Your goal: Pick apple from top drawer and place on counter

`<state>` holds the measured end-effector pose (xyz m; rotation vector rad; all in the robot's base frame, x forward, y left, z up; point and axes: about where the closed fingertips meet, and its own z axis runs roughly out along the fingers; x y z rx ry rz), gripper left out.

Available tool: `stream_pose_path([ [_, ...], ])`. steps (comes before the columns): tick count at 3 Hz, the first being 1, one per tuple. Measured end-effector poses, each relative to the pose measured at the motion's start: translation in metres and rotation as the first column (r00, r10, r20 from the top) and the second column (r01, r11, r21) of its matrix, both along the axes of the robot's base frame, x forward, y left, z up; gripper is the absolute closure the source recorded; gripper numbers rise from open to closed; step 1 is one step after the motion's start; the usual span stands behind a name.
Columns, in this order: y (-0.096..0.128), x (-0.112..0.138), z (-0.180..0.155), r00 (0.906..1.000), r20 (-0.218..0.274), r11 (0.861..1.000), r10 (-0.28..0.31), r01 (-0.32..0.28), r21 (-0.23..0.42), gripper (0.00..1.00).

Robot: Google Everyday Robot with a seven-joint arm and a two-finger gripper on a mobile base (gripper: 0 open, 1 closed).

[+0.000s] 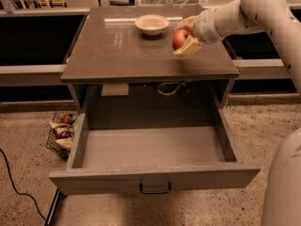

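Observation:
The red apple (179, 39) is held in my gripper (185, 37), which reaches in from the right on a white arm and is shut on it. The apple hangs just above the right part of the glossy brown-grey counter (127, 51), to the right of a pale bowl. The top drawer (150, 147) stands pulled fully open below the counter, its grey inside bare, with a dark handle (154, 189) at the centre of its front panel.
A pale shallow bowl (151, 24) sits at the back middle of the counter. A small wire basket (62, 132) with items stands on the speckled floor left of the drawer. A black cable (14, 182) runs across the floor at lower left.

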<state>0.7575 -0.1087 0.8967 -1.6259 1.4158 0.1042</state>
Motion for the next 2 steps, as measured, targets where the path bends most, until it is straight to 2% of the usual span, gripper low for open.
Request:
stream_pose_path([
  [1,0.002,0.017,-0.016,0.9992,-0.037,1.0,-0.016,0.017,0.026,1.0],
  [2,0.001,0.028,-0.035,0.9954,-0.091,0.998,-0.032,0.037,0.051,0.81],
])
